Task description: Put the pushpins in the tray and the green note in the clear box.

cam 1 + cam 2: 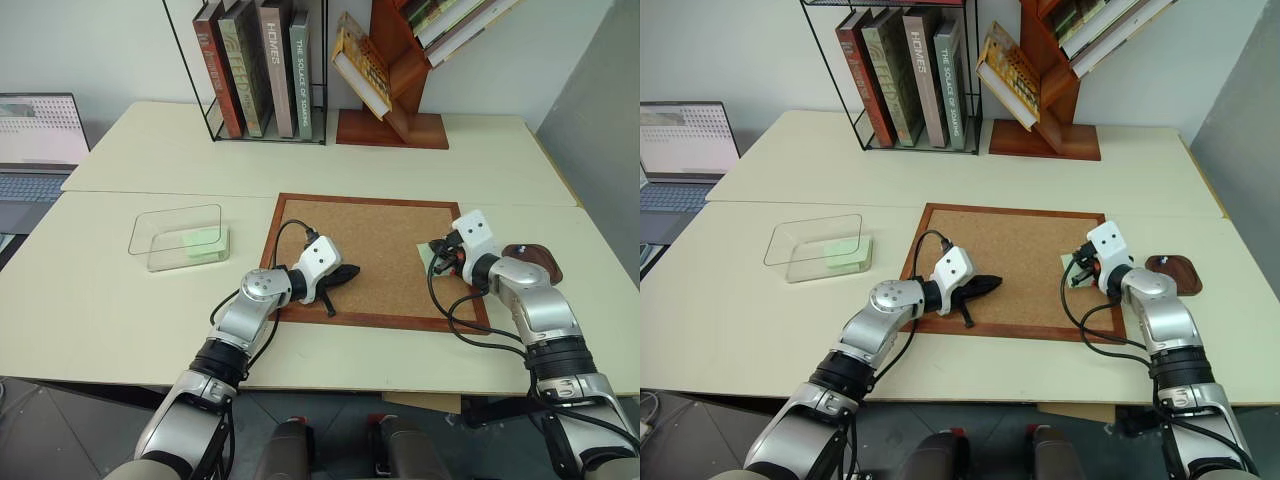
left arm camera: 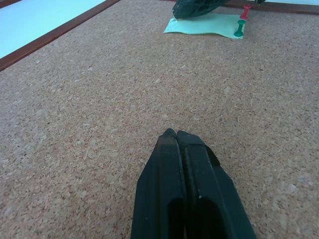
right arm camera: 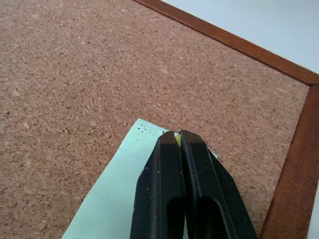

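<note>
Pushpins, one red (image 2: pixel 245 11) and one green (image 2: pixel 239 29), stand at one end of the green note (image 2: pixel 207 25) on the cork board (image 1: pixel 370 250), as my left wrist view shows them beyond a wide stretch of cork. The note lies near the board's right frame, and my right gripper (image 3: pixel 179 135) is down over it with its fingers (image 3: pixel 164 189) pressed together; a tiny sliver of something pale yellow-green shows at the very tips, but I cannot tell what it is or whether I am pinching it. My right forearm comes in over the right part of the table's near edge, bent at the elbow, the wrist angled inward and tipped slightly down toward the board.

My left gripper (image 1: pixel 345 273) rests low over the near-left part of the board, pointing across the cork toward the note, fingers (image 2: pixel 199 199) shut flat against each other with nothing between them. That arm reaches forward from the near table edge with the elbow bent and the wrist turned to the right.

The dark brown tray (image 1: pixel 535 262) sits on the table just beyond my right wrist, off the board's right side. The clear box (image 1: pixel 175 238) stands well to the left of the board, with a pale green pad (image 1: pixel 203 241) at its right end.
</note>
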Controlling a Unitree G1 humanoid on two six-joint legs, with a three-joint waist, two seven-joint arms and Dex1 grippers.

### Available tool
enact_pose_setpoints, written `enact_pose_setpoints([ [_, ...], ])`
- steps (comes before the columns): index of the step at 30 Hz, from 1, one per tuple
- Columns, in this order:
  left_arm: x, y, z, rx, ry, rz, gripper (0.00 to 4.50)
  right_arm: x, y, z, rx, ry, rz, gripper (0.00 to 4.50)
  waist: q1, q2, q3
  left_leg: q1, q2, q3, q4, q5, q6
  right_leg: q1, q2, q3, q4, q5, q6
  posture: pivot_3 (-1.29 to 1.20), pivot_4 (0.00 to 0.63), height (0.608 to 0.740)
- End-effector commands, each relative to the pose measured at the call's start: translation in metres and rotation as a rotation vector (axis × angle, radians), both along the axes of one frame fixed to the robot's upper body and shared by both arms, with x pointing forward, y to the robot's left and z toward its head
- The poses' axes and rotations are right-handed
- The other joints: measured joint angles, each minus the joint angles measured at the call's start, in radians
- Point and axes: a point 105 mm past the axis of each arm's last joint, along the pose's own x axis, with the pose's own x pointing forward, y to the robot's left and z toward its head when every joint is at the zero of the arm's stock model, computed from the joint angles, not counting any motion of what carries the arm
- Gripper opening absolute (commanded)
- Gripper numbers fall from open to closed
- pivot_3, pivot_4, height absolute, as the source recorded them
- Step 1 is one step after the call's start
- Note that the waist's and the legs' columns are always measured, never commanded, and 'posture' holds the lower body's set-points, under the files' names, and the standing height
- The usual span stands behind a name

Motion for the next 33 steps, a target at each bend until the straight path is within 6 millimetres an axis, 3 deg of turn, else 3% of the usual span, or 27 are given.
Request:
enact_pose_setpoints([
  [1, -0.001, 0.005, -0.012, 0.052, 0.032, 0.003, 0.00, -0.002, -0.002, 0.033, 0.036, -0.087, 0.000, 0.01, 0.000, 0.000, 0.000, 0.000, 0.000, 0.000, 0.000, 0.000, 0.000, 0.000, 0.000, 0.000, 0.000, 0.000, 0.000, 0.00, 0.150, 0.740],
  [7, -0.001, 0.005, -0.014, 0.061, 0.034, -0.001, 0.00, -0.008, -0.008, 0.043, 0.051, -0.096, -0.023, 0.01, 0.000, 0.000, 0.000, 0.000, 0.000, 0.000, 0.000, 0.000, 0.000, 0.000, 0.000, 0.000, 0.001, 0.000, 0.000, 0.00, 0.150, 0.740],
  [14, 0.000, 0.004, -0.014, 0.066, 0.026, -0.005, 0.00, -0.024, -0.045, 0.059, 0.030, -0.120, -0.116, 0.01, 0.002, 0.000, 0.000, 0.000, 0.000, 0.000, 0.000, 0.000, 0.000, 0.000, 0.000, 0.000, 0.000, 0.000, 0.000, 0.00, 0.150, 0.740],
  [21, 0.003, 0.005, -0.012, 0.068, 0.012, -0.006, 0.00, -0.046, -0.117, 0.036, -0.206, -0.050, -0.315, 0.01, 0.002, 0.002, -0.001, 0.000, 0.000, 0.000, 0.000, 0.000, 0.000, 0.000, 0.000, 0.000, 0.000, 0.000, 0.000, 0.00, 0.150, 0.740],
  [28, 0.005, 0.002, -0.011, 0.072, -0.002, -0.017, 0.00, -0.052, -0.140, 0.016, -0.316, 0.005, -0.372, 0.01, 0.002, 0.003, -0.002, 0.001, 0.000, 0.001, 0.001, 0.000, 0.000, 0.000, 0.000, 0.000, 0.001, 0.000, 0.001, 0.00, 0.150, 0.740],
  [29, 0.005, 0.002, -0.011, 0.072, -0.003, -0.017, 0.00, -0.052, -0.141, 0.014, -0.318, 0.010, -0.372, 0.44, 0.002, 0.003, -0.002, 0.001, 0.000, 0.001, 0.001, 0.000, 0.000, 0.000, 0.000, 0.000, 0.001, 0.000, 0.001, 0.00, 0.150, 0.740],
  [33, 0.006, 0.003, -0.010, 0.073, -0.008, -0.015, 0.00, -0.048, -0.144, 0.010, -0.331, 0.018, -0.373, 1.10, 0.002, 0.004, -0.002, 0.001, -0.001, 0.002, 0.001, 0.000, 0.000, 0.000, 0.001, 0.000, 0.001, 0.000, 0.001, 0.00, 0.150, 0.740],
])
